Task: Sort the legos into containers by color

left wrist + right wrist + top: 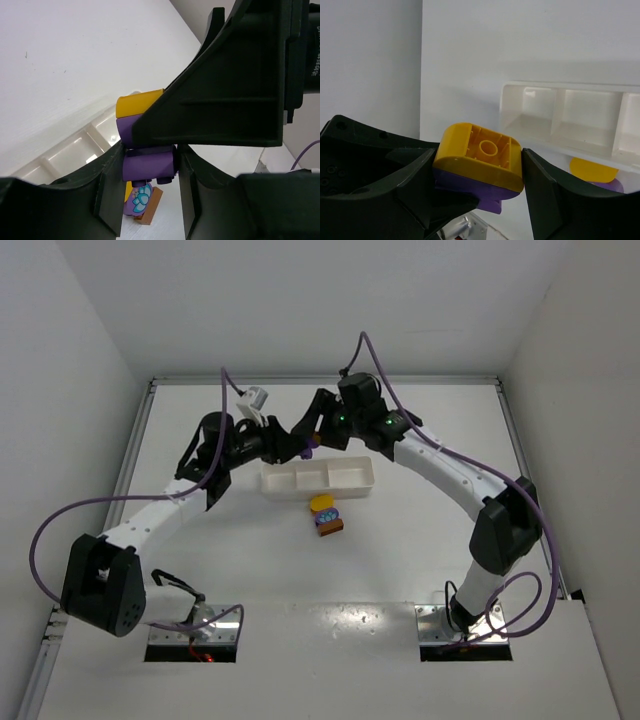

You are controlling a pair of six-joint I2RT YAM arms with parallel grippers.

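White walls point(300, 300) box in a white table point(400, 550), and the long white tray point(345, 491) lies crosswise near its middle. Just off the tray's far-left corner (about 11 o'clock from its centre in the top view), both arms meet in the air. The left gripper point(149, 159) comes in from 9 o'clock. Its jaws are closed down on a purple brick point(148, 167) that fills the narrow gap between them. The right gripper point(479, 167) reaches in from 2 o'clock with its jaws pinched on a yellow brick point(480, 155). That brick's hollow underside faces the right wrist camera, and purple shows just beneath it. Yellow and purple sit pressed together as one clump, held up off the table between the two grippers. At 6 o'clock from the tray, just beside its near wall, a small stack point(327, 513) of bricks rests on the table. It has yellow on top, purple in the middle (with a pale flower print, seen from the left wrist) and brown at the bottom.
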